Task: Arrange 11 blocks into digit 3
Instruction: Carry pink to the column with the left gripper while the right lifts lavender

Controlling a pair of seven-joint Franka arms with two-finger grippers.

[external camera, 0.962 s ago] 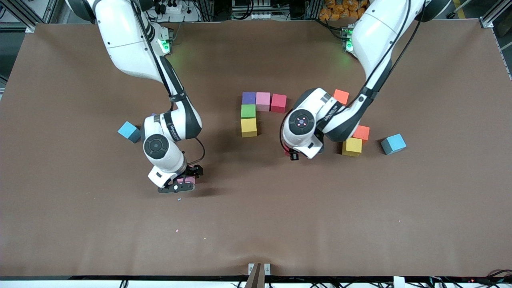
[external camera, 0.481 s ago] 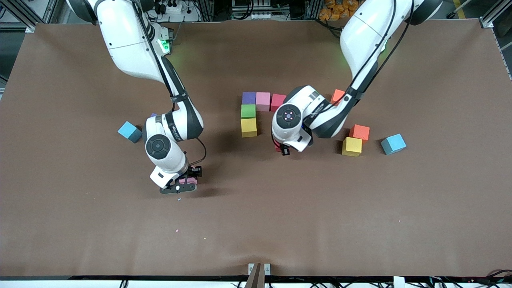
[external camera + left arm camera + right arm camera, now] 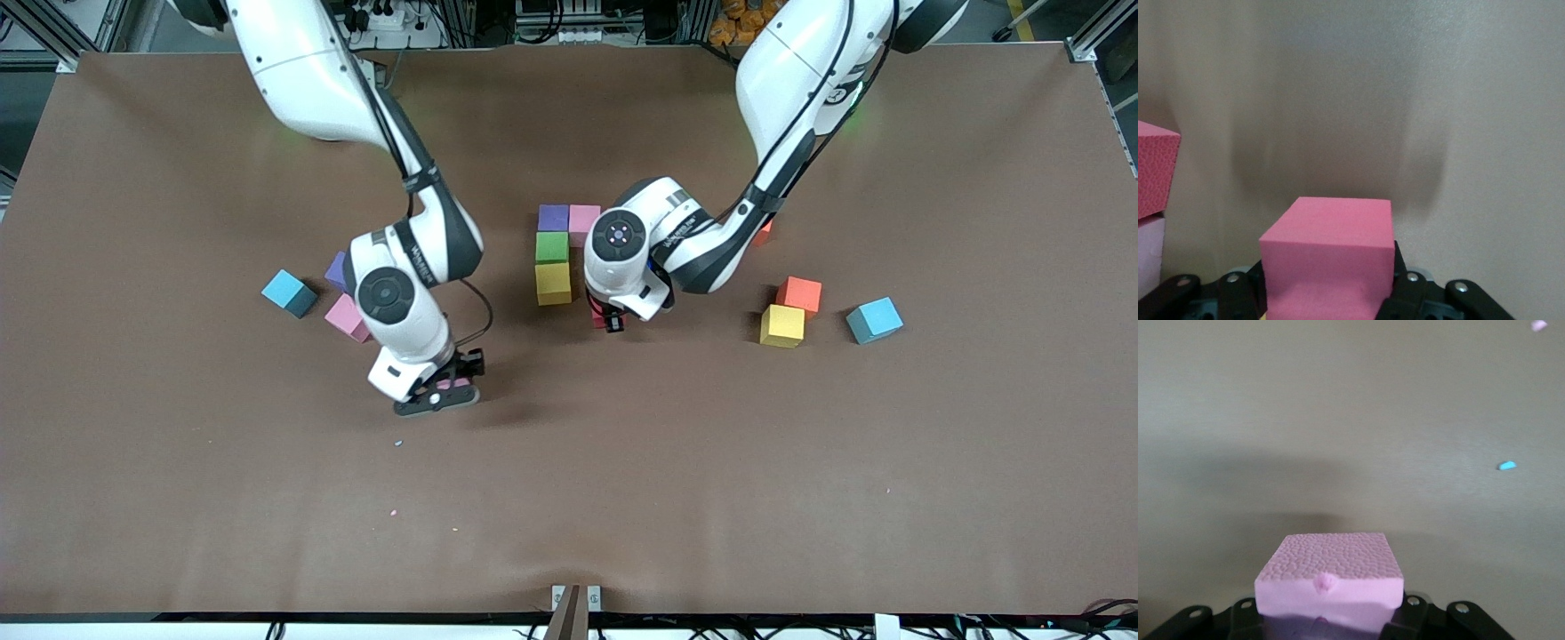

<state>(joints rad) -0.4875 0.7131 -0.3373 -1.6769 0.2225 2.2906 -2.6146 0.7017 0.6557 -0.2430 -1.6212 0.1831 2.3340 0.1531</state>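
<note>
The started digit 3 sits mid-worktop, with clock hours read on the front view and 12 toward the arms' bases. A purple block (image 3: 553,217) forms the corner. A pink block (image 3: 582,220) touches it at 3 o'clock, and a green block (image 3: 551,247) touches it at 6 o'clock. A yellow block (image 3: 553,283) touches the green one at 6 o'clock.

The left tool (image 3: 608,321) hangs over bare worktop at about 4 o'clock from that yellow block. It is clamped on a red block (image 3: 1331,257), whose sides sit between the black fingers (image 3: 1408,293). Its arm hides whatever lies at 3 o'clock of the pink block.

The right tool (image 3: 442,394) is over open worktop at about 8 o'clock from the figure. It grips a pale pink cube (image 3: 1330,577) narrowly.

At 9 o'clock from the figure, toward the right arm's end, lie a second purple block (image 3: 337,270), a loose pink block (image 3: 345,317) and a light-blue cube (image 3: 287,292). They lie close together.

At 3 to 4 o'clock, toward the left arm's end, an orange-red block (image 3: 799,294) touches a second yellow block (image 3: 782,325). Another light-blue cube (image 3: 873,320) lies near them at 3 o'clock. A sliver of a further orange block (image 3: 764,233) shows beside the left arm.
</note>
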